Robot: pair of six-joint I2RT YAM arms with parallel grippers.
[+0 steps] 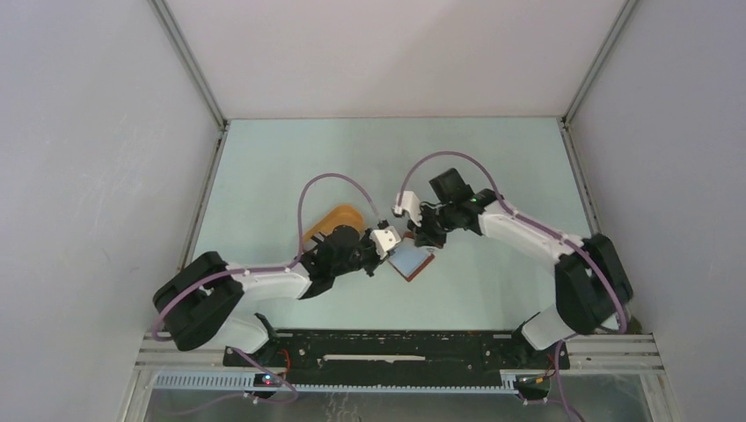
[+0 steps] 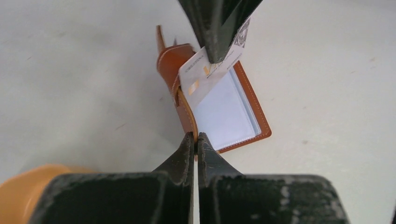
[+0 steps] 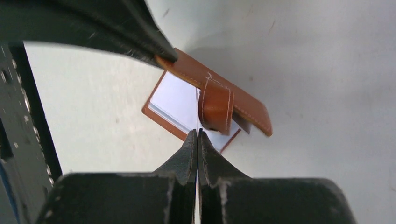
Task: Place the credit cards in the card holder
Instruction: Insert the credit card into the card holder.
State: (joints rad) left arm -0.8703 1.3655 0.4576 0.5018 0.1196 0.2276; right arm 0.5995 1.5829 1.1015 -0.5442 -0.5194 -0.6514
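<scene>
Top view. Left gripper (image 1: 393,249) and right gripper (image 1: 413,237) meet just right of frame centre, tips nearly touching. Card holder (image 1: 413,262) lies open on the pale table (image 1: 493,167) directly under them, pale inside facing up. Orange tray (image 1: 332,220) sits to the upper left of it, partly behind the left arm. Grip states unreadable from here.

Left wrist view. Left gripper (image 2: 195,140) at lower centre, jaws pressed together, tips at the brown edge of the card holder (image 2: 229,114)'s raised cover. Right gripper (image 2: 217,58) enters from the top edge, clamped on a credit card (image 2: 201,77). The card is tilted, its lower corner over the fold of the holder, above the pale pocket. Whether it has entered the pocket cannot be told. Tray (image 2: 23,186) in the lower left corner.

Right wrist view. Right gripper (image 3: 197,135) closed; the card between its tips is edge-on and barely shows. Left gripper (image 3: 166,55) at upper left pinches a corner of the brown cover (image 3: 243,105), which is held up off the table. Strap loop (image 3: 215,107) hangs from the cover, centre frame.
</scene>
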